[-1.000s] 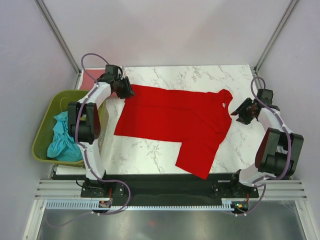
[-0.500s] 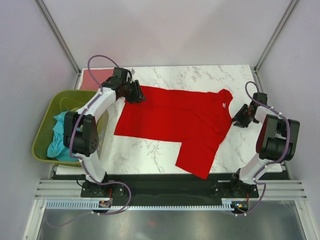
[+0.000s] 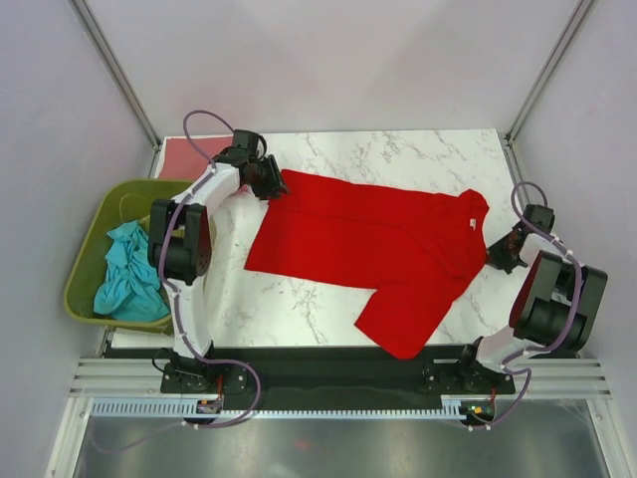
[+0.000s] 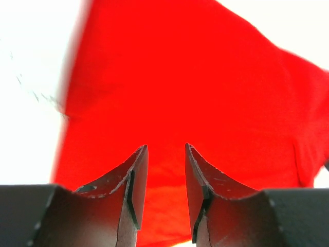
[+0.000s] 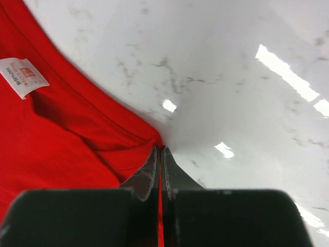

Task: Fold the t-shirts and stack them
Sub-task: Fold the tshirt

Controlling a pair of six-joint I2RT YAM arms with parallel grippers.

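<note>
Bearing a t-shirt (image 3: 368,234), marble table (image 3: 398,149) meets pale walls (image 3: 328,60).

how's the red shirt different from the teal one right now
The red t-shirt lies spread out on the marble table; the teal t-shirt sits crumpled in the olive basket. The red t-shirt is pinched at its edge near the neck label by the shut right gripper; nothing touches the teal t-shirt. Both are unfolded cloth shirts.
</note>
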